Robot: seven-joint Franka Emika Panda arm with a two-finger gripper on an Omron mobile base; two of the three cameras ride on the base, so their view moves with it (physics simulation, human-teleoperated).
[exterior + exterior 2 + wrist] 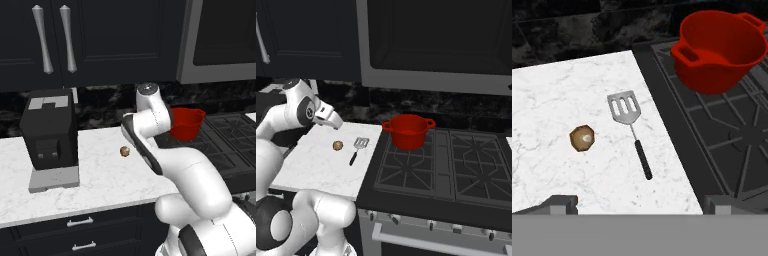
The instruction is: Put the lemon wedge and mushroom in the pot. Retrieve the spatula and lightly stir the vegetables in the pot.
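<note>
The spatula (630, 131), slotted silver head and thin black handle, lies flat on the marble counter (557, 100) near the stove edge, with the mushroom (582, 138) beside it. The red pot (722, 50) sits on the stove (727, 145). The gripper (639, 202) hovers above, spread wide, holding nothing.

One camera sits behind the arm on its left side. It looks forward and down at the white counter (90, 170). The coffee machine (49, 135) is close to it, and the pot (186, 122) is far off to the right, partly behind the arm.

Another camera sits behind the arm on its right side. It looks forward and down at the stove (456, 165), with the pot (408, 131) near the middle.

The hand camera is up above the counter (557, 100). It looks down from much nearer, with the pot (722, 50) at its top right.

All three views share the pot, the counter and the mushroom (582, 138) left of the pot.
</note>
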